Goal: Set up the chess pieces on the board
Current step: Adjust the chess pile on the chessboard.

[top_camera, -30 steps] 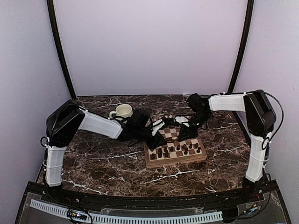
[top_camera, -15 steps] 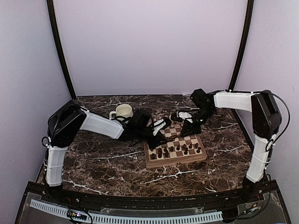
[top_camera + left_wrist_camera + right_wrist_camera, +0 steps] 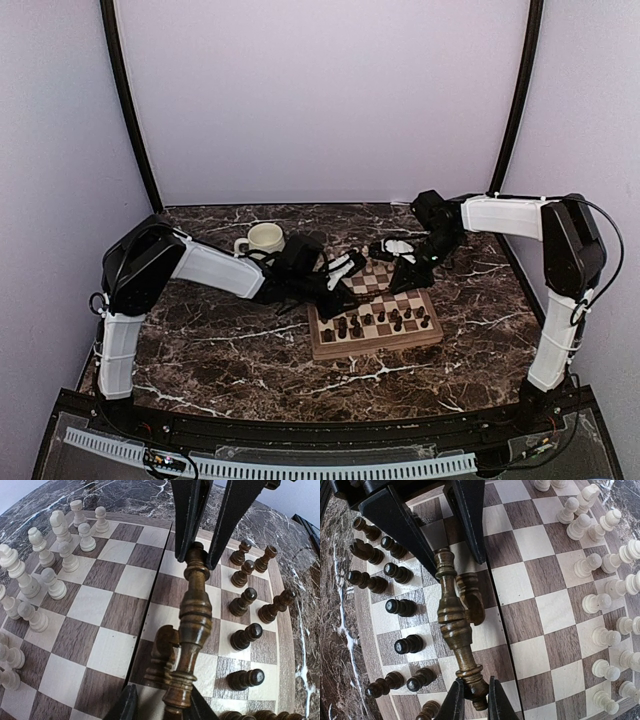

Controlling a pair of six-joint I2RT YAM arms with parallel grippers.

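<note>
A tall dark chess piece [image 3: 452, 615] hangs level over the board [image 3: 375, 349], end to end between both grippers. My right gripper [image 3: 472, 695] is shut on one end of it. My left gripper [image 3: 160, 702] stands round the other end, with one finger [image 3: 197, 707] against the piece and the other finger [image 3: 125, 702] clear of it. A dark knight [image 3: 162, 652] stands on the board just below. Dark pieces [image 3: 245, 600] fill one side of the board and white pieces [image 3: 50, 565] the other. In the top view the two grippers meet above the middle of the board.
A cream mug [image 3: 265, 238] stands on the marble table [image 3: 220, 350] behind my left forearm. The board's middle squares [image 3: 545, 610] are bare but for the dark knight. Purple walls close in the back and both sides.
My right arm has swung a little back and to the right, and its wrist has lifted. My left arm has stayed almost still over the board's left side.
</note>
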